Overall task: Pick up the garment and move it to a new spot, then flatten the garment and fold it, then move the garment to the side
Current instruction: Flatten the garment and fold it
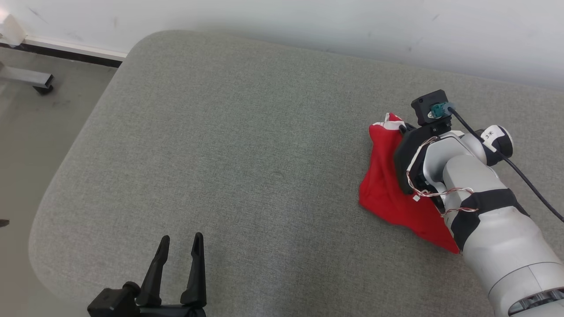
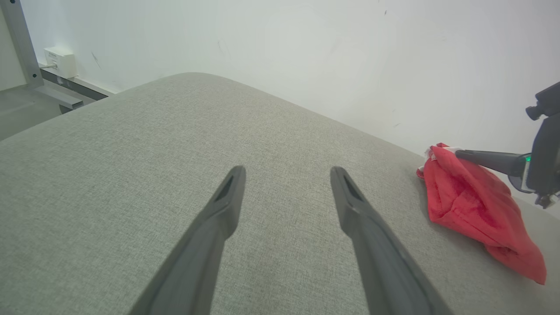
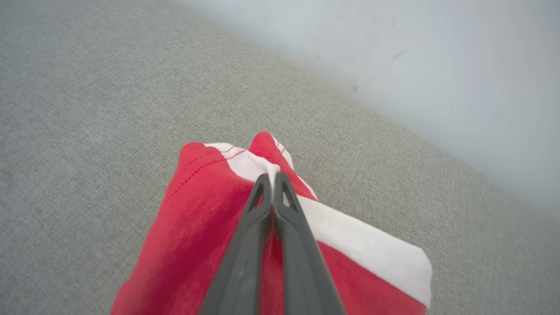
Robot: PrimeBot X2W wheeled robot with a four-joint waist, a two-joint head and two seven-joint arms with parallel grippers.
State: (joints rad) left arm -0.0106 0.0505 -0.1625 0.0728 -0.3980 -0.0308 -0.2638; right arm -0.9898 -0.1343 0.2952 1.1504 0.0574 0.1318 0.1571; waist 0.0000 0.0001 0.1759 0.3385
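Loosely bunched red garment [image 1: 383, 189] w/ white trim on grey cushion [image 1: 220, 154].

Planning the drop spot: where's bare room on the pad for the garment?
Bare: the wide middle of the grey pad, between the left gripper, the wall and the red garment. Crowded: the right side, where the right gripper pinches the garment.

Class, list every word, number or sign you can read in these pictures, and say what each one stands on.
"3" with a star-like mark after it: on the white joint cap of the right arm.
On the wall box: print too small to read.
On the garment: no writing seen.
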